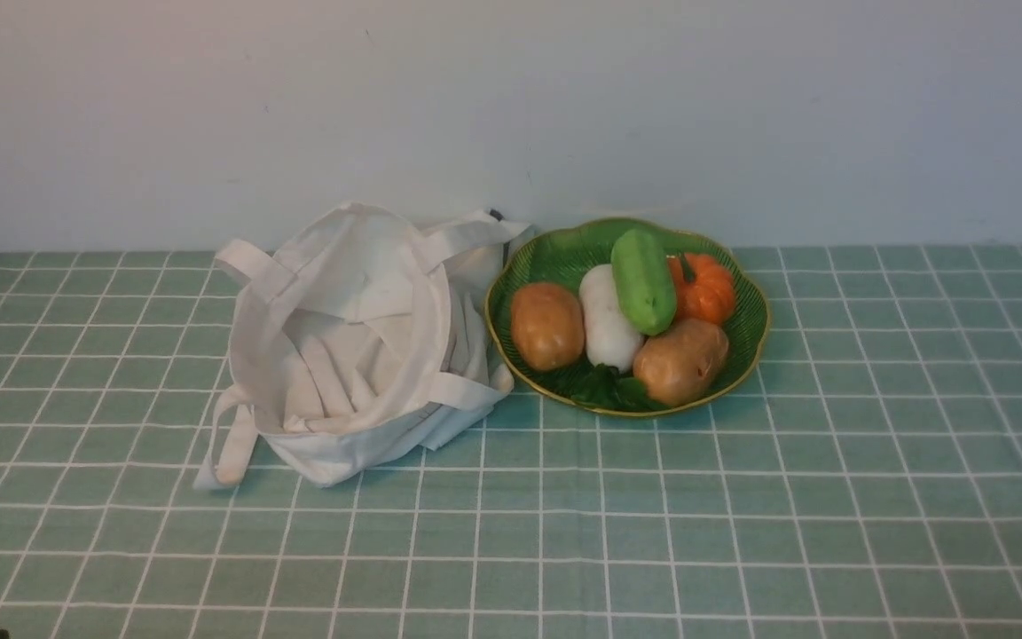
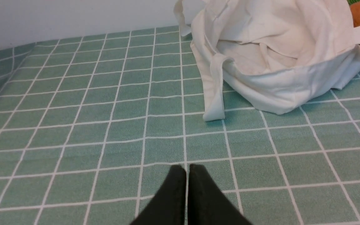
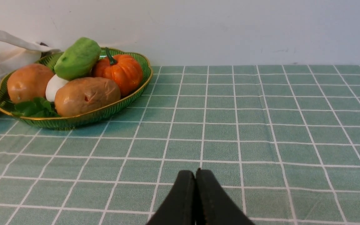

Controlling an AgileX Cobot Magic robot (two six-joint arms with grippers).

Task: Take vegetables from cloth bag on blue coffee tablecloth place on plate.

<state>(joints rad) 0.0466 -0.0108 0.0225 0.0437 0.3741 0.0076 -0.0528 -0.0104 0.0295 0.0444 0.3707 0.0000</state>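
Note:
The light-green cucumber-like vegetable [image 1: 643,280] [image 3: 77,58] lies on top of the other produce in the green plate [image 1: 746,342] [image 3: 73,122]. The off-white cloth bag [image 1: 353,346] [image 2: 280,62] slumps open just left of the plate on the blue-green tablecloth [image 1: 742,515]; I see only folded fabric inside it. My left gripper [image 2: 187,168] is shut with nothing in it, low over bare cloth in front of the bag. Also shut and holding nothing, my right gripper [image 3: 195,173] hovers above the cloth, well short of the plate. Neither gripper shows clearly in the front view.
On the plate also lie two brown potatoes [image 1: 546,325] [image 1: 681,360], a white radish [image 1: 607,318], a small orange pumpkin [image 1: 703,287] and green leaves [image 1: 609,389]. A pale wall [image 1: 511,106] rises right behind bag and plate.

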